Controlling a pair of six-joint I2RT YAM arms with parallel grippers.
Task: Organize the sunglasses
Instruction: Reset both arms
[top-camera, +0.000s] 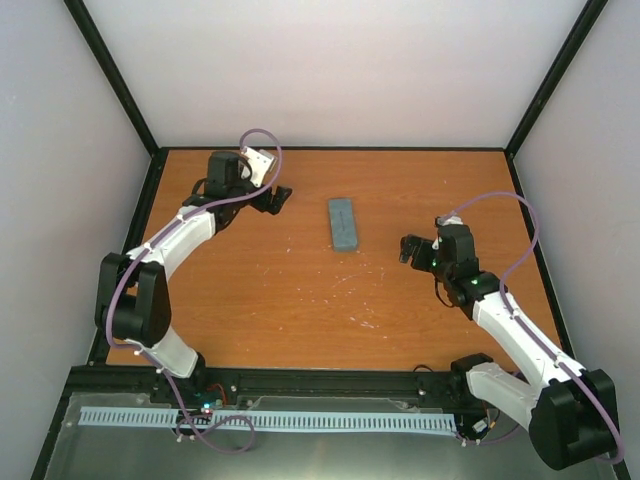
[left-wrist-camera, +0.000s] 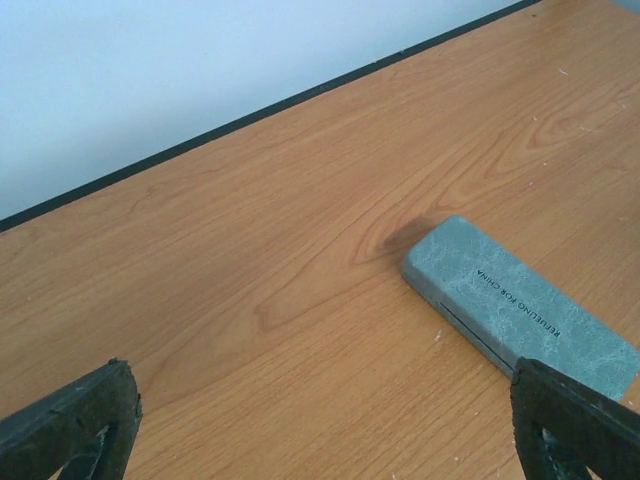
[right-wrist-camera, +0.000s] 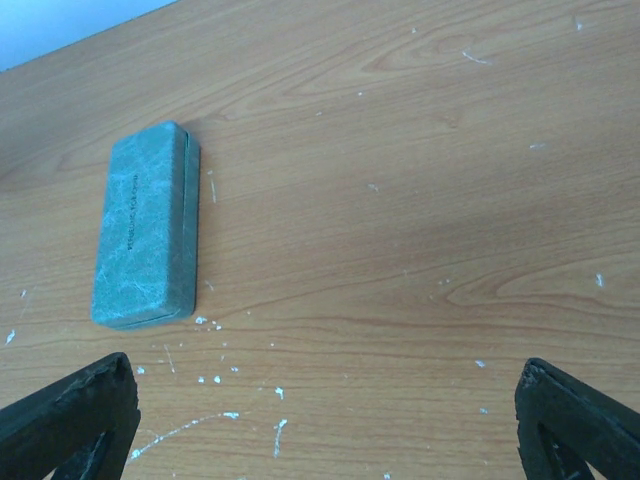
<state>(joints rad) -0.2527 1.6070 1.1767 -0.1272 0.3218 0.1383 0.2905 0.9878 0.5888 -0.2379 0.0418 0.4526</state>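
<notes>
The sunglasses are hidden or out of view in every view. A closed oblong grey-blue case (top-camera: 343, 223) lies flat near the middle of the orange wooden table. My left gripper (top-camera: 281, 197) is open and empty, hovering to the left of the case. In the left wrist view the case (left-wrist-camera: 520, 300) lies ahead and right of the gripper (left-wrist-camera: 320, 445). My right gripper (top-camera: 408, 249) is open and empty, to the right of the case. In the right wrist view the case (right-wrist-camera: 147, 226) lies ahead and left of the gripper (right-wrist-camera: 320, 435).
The table (top-camera: 260, 300) is walled by white panels with a black frame at the back and sides. White scuff marks (right-wrist-camera: 215, 380) dot the wood near the case. A white slotted rail (top-camera: 270, 420) runs along the near edge by the arm bases.
</notes>
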